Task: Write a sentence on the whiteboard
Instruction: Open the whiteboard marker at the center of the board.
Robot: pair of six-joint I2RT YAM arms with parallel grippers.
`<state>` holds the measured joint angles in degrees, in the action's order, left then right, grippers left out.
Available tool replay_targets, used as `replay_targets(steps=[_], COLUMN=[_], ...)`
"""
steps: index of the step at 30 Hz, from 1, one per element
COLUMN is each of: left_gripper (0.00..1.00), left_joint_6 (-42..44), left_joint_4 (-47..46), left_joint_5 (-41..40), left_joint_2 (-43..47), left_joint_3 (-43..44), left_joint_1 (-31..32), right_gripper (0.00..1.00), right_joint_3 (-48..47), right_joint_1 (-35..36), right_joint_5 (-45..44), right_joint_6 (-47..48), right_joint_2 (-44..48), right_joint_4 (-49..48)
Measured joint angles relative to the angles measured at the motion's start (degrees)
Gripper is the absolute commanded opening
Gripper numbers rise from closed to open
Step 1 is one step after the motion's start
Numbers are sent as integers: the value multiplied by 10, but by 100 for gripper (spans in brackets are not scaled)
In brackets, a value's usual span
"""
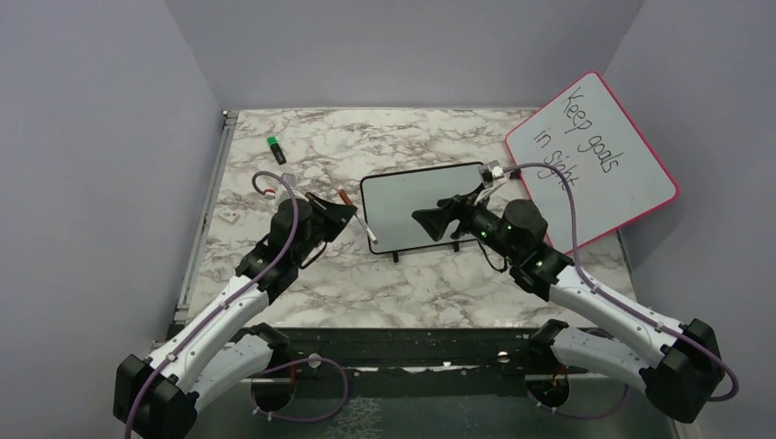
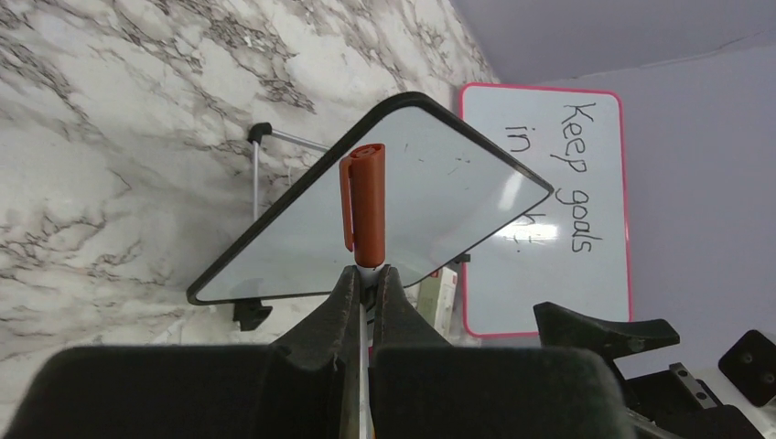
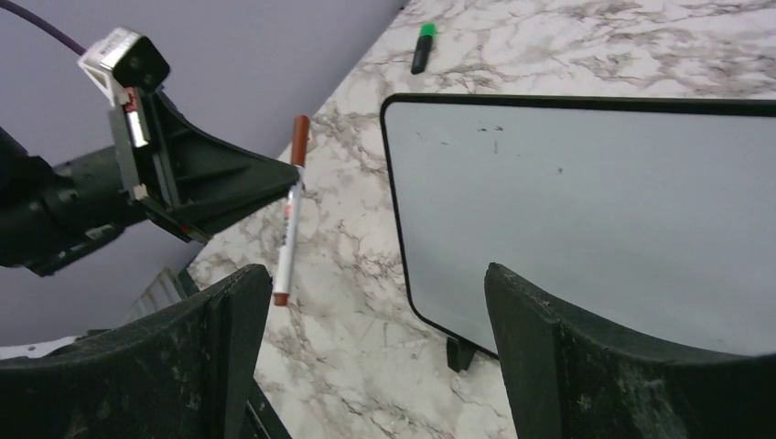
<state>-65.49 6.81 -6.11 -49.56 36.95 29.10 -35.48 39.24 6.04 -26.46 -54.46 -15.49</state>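
The small black-framed whiteboard (image 1: 403, 197) (image 2: 439, 197) (image 3: 586, 201) stands on its little feet at the table's centre. Its face is blank apart from a few faint specks; no sentence is in view. My left gripper (image 1: 346, 208) (image 2: 368, 273) is shut on the white barrel of a marker (image 1: 366, 227) (image 2: 368, 201) (image 3: 290, 215), just below its reddish-brown cap, beside the board's left edge. My right gripper (image 1: 437, 212) (image 3: 371, 274) hovers open over the board's right half with nothing between its fingers.
A larger pink-framed board (image 1: 595, 165) (image 2: 549, 210) reading "Keep goals in sight" leans at the back right. A green-capped marker (image 1: 275, 149) (image 3: 422, 46) lies at the back left. Grey walls close in on three sides.
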Motion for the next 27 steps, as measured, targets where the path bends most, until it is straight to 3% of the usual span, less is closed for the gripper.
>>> replay_targets(steps=[7, 15, 27], left_gripper=[0, 0, 0], left_joint_6=[-64, -117, -164], left_joint_4=[-70, -153, -184], left_joint_5=[-59, -118, -200], left_joint_2=[-3, -12, -20], left_joint_3=[-22, -33, -37], left_joint_1=[62, 106, 163], right_gripper=[84, 69, 48], right_joint_3=[-20, -18, -17], right_joint_1=[53, 96, 111], right_joint_5=[-2, -37, -83], right_joint_6=[-25, -51, -79], right_joint_2=[-59, -103, -172], right_joint_4=[-72, -142, -223])
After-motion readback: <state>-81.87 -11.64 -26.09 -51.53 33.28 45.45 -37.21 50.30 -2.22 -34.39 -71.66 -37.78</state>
